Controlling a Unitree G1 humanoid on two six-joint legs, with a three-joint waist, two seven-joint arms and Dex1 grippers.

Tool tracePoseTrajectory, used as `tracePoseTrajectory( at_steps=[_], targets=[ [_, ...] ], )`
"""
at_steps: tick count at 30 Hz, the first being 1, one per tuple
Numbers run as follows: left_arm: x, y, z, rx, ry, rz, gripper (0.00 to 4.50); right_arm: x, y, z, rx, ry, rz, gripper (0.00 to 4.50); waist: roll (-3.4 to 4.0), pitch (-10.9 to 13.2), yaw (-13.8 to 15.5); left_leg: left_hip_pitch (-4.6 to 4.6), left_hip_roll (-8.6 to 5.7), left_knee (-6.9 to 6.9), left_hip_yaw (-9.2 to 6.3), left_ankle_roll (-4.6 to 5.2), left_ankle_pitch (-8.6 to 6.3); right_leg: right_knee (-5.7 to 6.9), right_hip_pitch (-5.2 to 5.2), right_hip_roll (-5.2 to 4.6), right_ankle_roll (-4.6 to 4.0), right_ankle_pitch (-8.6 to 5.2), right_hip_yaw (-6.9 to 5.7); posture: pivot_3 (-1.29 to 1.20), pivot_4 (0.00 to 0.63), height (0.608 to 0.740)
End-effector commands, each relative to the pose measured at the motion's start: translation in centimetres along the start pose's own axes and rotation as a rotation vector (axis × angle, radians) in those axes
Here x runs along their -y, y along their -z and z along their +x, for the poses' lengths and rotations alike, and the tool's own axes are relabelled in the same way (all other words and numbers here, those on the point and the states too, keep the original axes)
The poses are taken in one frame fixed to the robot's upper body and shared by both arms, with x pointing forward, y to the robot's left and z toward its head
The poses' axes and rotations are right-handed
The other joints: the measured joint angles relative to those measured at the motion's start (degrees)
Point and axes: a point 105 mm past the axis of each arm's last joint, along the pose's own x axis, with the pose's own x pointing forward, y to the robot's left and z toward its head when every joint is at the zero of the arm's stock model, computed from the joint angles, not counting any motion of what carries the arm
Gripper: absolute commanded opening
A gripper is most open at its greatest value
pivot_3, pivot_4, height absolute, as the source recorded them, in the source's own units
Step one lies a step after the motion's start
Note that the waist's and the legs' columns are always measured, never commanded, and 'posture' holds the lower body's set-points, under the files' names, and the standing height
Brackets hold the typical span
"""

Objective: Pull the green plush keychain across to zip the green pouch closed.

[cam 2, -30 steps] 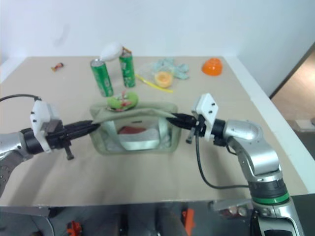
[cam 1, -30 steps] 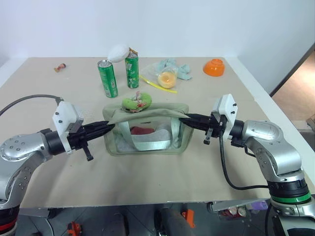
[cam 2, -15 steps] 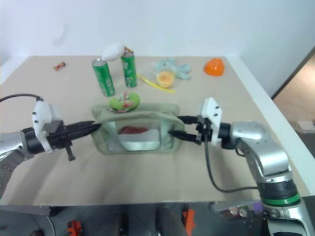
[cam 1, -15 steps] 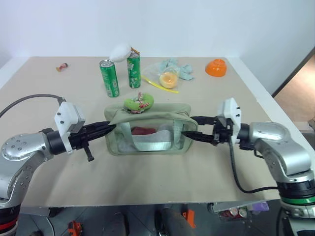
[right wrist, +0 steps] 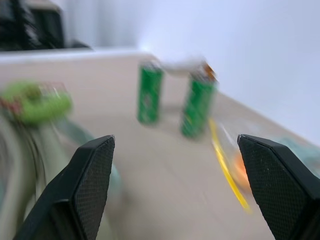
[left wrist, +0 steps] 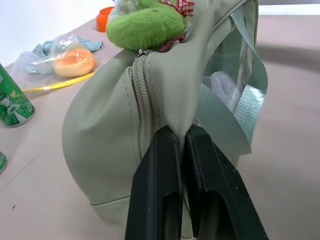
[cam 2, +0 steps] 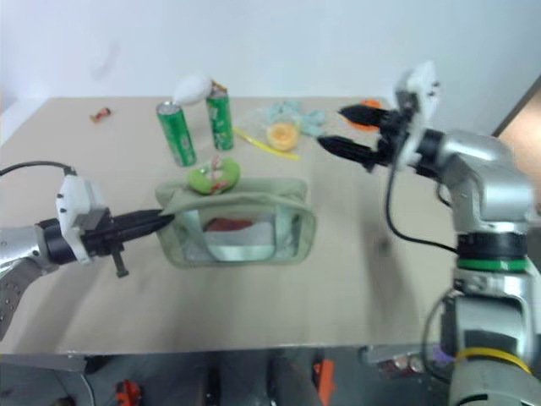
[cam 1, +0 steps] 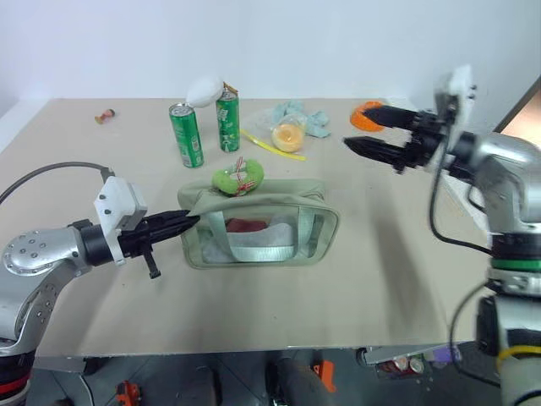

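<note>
With my left gripper (left wrist: pixel 182 145) clamped on the soft pouch (cam 1: pixel 258 228) mid-table and my right gripper (cam 1: pixel 374 129) spread wide above, I judged the light, squashy keychain (cam 1: pixel 237 176) best pinched whole.

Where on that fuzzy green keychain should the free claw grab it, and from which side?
Probably around the plush body of the green plush keychain, coming from above: it sits proud on top of the green pouch at the zipper's left end, near where the left claw pinches the fabric. The open right claw hovers free.
</note>
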Motion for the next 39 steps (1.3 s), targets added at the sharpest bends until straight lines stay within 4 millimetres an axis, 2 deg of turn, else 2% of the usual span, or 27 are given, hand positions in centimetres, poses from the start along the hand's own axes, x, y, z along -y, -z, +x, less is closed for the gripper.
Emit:
tracePoseTrajectory(
  at_steps=[1,4,7,19,22,31,32,39],
  targets=[
    [0.7,0.2,0.4,-0.008,0.035,0.001,0.0,-1.7,-1.3,3.1,0.036,-0.088,-0.017,4.06,0.01,0.0,0.3,-0.1,0.04,0.01,-0.04,0.0,0.0,0.0,-0.06,-0.08,0.03,-0.02,-0.05,0.0,0.15,0.74],
    [0.9,0.2,0.4,-0.011,0.037,0.003,0.0,-4.2,-0.8,5.4,0.029,-0.198,0.016,4.06,0.02,0.0,0.4,-0.25,-0.04,0.04,-0.03,0.01,-0.01,-0.01,-0.13,-0.21,0.11,-0.06,-0.07,0.0,0.15,0.74],
    [0.9,0.3,0.3,-0.013,0.034,0.002,0.0,-4.7,-0.8,6.2,0.029,-0.222,0.03,4.06,0.02,0.0,0.7,-0.35,-0.15,0.06,-0.03,0.07,-0.05,-0.03,-0.16,-0.29,0.2,-0.11,-0.09,0.0,0.15,0.74],
    [0.9,0.5,0.2,-0.021,0.026,0.007,0.0,-6.5,1.5,6.6,-0.084,-0.338,0.105,4.06,0.04,0.0,1.2,-0.31,-0.02,0.08,-0.13,0.06,-0.02,0.0,-0.15,-0.18,0.05,-0.05,-0.21,0.0,0.15,0.74],
    [0.8,0.6,0.1,-0.023,0.021,0.01,0.0,-6.8,1.6,6.5,-0.093,-0.365,0.098,3.24,0.04,0.0,1.2,-0.31,-0.02,0.08,-0.12,0.06,-0.02,-0.01,-0.15,-0.19,0.05,-0.05,-0.2,0.0,0.15,0.74],
    [0.5,0.7,0.2,-0.03,0.017,0.017,0.0,-7.5,1.0,6.3,-0.046,-0.401,0.082,0.16,0.04,0.0,1.2,-0.31,-0.03,0.08,-0.12,0.06,-0.02,-0.01,-0.15,-0.2,0.05,-0.05,-0.21,0.0,0.15,0.74],
    [0.5,0.7,0.2,-0.031,0.014,0.018,0.0,-7.6,0.8,6.1,-0.039,-0.405,0.077,0.05,0.04,0.0,1.2,-0.31,-0.03,0.08,-0.12,0.06,-0.02,-0.01,-0.15,-0.2,0.05,-0.05,-0.2,0.0,0.15,0.74],
    [-0.5,0.6,0.2,-0.024,-0.04,0.015,0.0,-7.8,-0.8,5.2,0.045,-0.393,0.046,0.05,0.04,0.0,1.2,-0.32,-0.03,0.08,-0.13,0.06,-0.02,-0.01,-0.15,-0.2,0.06,-0.06,-0.21,0.0,0.15,0.74]
  ],
)
